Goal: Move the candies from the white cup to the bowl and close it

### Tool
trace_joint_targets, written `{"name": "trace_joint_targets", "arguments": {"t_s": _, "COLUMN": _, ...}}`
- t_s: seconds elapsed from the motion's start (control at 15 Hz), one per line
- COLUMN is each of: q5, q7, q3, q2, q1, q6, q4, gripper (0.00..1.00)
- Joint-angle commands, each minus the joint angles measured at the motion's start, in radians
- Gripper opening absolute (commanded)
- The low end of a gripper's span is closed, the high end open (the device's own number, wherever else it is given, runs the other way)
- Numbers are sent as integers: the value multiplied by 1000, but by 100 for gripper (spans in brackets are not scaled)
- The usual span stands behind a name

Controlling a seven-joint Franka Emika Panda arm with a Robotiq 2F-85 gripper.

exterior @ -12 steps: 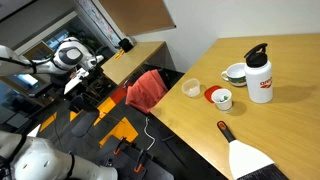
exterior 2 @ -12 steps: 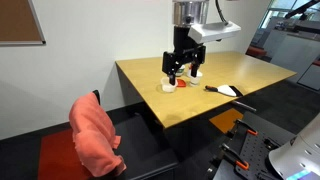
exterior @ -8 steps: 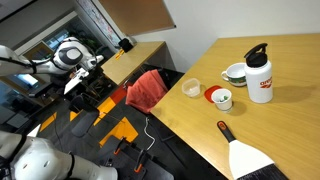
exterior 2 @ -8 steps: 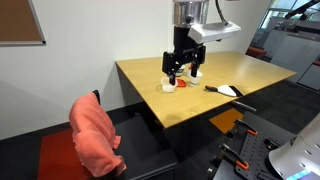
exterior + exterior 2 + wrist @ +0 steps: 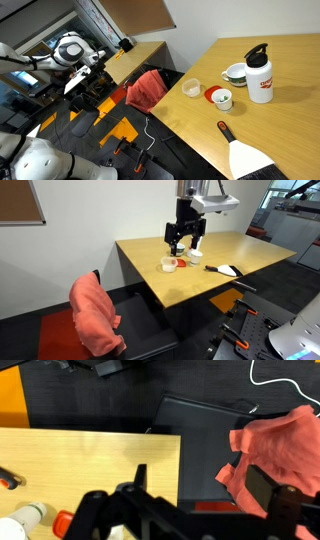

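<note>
End effector [image 5: 184,248] risen, shifted away from bowl [image 5: 168,265]; both fingers visible in wrist view, wide open and empty.

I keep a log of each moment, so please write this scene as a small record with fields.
surface: wooden table
cup: white cup, upright, right by a flat red disc
cup contents: small green items
bowl: clear plastic bowl, uncovered, near the table edge, apart from the cup
other items: white bottle with black cap; white bowl with greenish rim; flat tool with black handle
gripper: gripper above the table; wide open
off table: red cloth
</note>
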State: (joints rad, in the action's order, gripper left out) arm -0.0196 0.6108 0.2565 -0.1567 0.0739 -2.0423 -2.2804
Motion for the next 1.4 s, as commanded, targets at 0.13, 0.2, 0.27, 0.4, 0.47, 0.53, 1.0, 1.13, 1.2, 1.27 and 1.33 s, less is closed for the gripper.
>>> {"name": "trace_joint_targets", "arguments": {"t_s": 0.13, "q5": -83, "q7": -255, "q3": -158, "q2": -17, "q1": -60, "q6": 21, "q4": 57, "gripper": 100}}
{"name": "trace_joint_targets", "arguments": {"t_s": 0.2, "q5": -99, "q7": -314, "q3": -187, "q2": -11, "q1": -74, "q6": 20, "q4": 67, "gripper": 100}}
{"name": "trace_joint_targets", "arguments": {"t_s": 0.27, "q5": -105, "q7": -388, "q3": -220, "q2": 0, "q1": -91, "q6": 5, "q4": 75, "gripper": 100}}
{"name": "trace_joint_targets", "arguments": {"t_s": 0.4, "q5": -91, "q7": -527, "q3": -281, "q2": 16, "q1": -118, "q6": -38, "q4": 81, "gripper": 100}}
{"name": "trace_joint_targets", "arguments": {"t_s": 0.47, "q5": -87, "q7": -579, "q3": -307, "q2": 27, "q1": -132, "q6": -58, "q4": 85, "gripper": 100}}
{"name": "trace_joint_targets", "arguments": {"t_s": 0.53, "q5": -85, "q7": -624, "q3": -330, "q2": 43, "q1": -145, "q6": -73, "q4": 91, "gripper": 100}}
{"name": "trace_joint_targets", "arguments": {"t_s": 1.0, "q5": -92, "q7": -643, "q3": -346, "q2": 50, "q1": -158, "q6": -57, "q4": 83, "gripper": 100}}
{"name": "trace_joint_targets", "arguments": {"t_s": 1.13, "q5": -86, "q7": -601, "q3": -356, "q2": 99, "q1": -171, "q6": -91, "q4": 129, "gripper": 100}}
{"name": "trace_joint_targets", "arguments": {"t_s": 1.2, "q5": -81, "q7": -590, "q3": -367, "q2": 121, "q1": -180, "q6": -122, "q4": 144, "gripper": 100}}
{"name": "trace_joint_targets", "arguments": {"t_s": 1.27, "q5": -101, "q7": -586, "q3": -379, "q2": 149, "q1": -191, "q6": -145, "q4": 166, "gripper": 100}}
{"name": "trace_joint_targets", "arguments": {"t_s": 1.33, "q5": -96, "q7": -595, "q3": -389, "q2": 172, "q1": -199, "q6": -159, "q4": 185, "gripper": 100}}
